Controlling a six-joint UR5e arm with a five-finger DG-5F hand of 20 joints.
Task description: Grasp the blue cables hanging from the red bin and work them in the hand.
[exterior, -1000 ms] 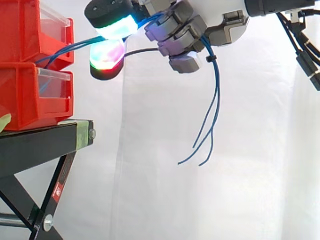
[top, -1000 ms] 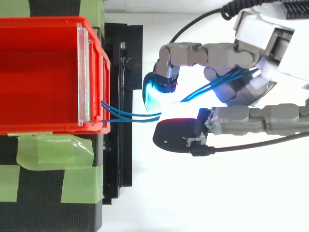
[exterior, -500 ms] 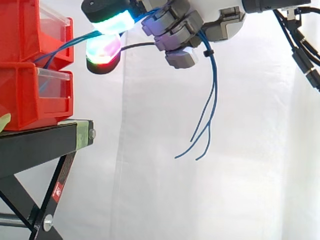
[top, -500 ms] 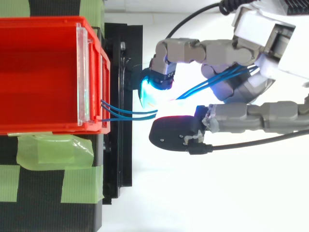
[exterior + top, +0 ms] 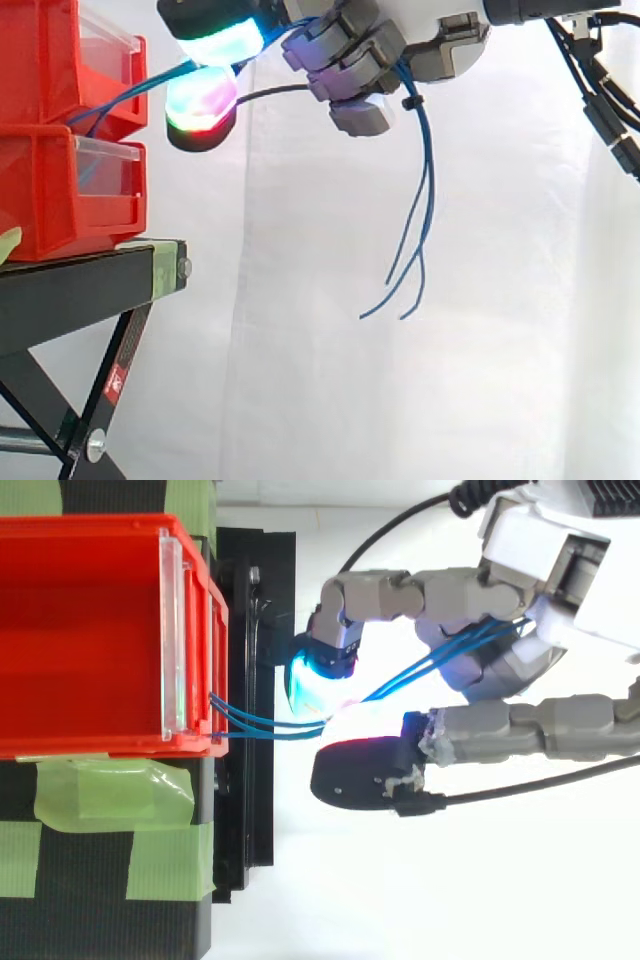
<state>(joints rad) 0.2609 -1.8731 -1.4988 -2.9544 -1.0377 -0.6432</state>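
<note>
The blue cables (image 5: pixel 428 180) are being pinched by the hand (image 5: pixel 350 60) at the top middle of the side view, between a cyan-glowing fingertip (image 5: pixel 218 42) above and a red-and-green fingertip (image 5: pixel 200 100) just below it. The other fingers are being curled over the strands further back. To the left of the pinch the cables are being led to the front of the upper red bin (image 5: pixel 40 60). To the right they are being passed through the hand and let hang, with their loose ends dangling free before the white curtain (image 5: pixel 500 350).

In the top view the blue cables (image 5: pixel 270 720) are being drawn from the bin's front wall (image 5: pixel 100 745) at centre-left into the gap between the fingertips, just to the right of the black stand (image 5: pixel 255 810).

Little slack appears to be left in the short span between bin and pinch. If the hand is being drawn further right while clamped, the cables could be tugged from their fixing or the bin dragged forward. Several thin strands are being held in one pinch between thick fingertips, so one could be squeezed out sideways and lost while they are being rolled. The fingertips are also being worked near the bin's front, where a small leftward drift could cause a knock.
</note>
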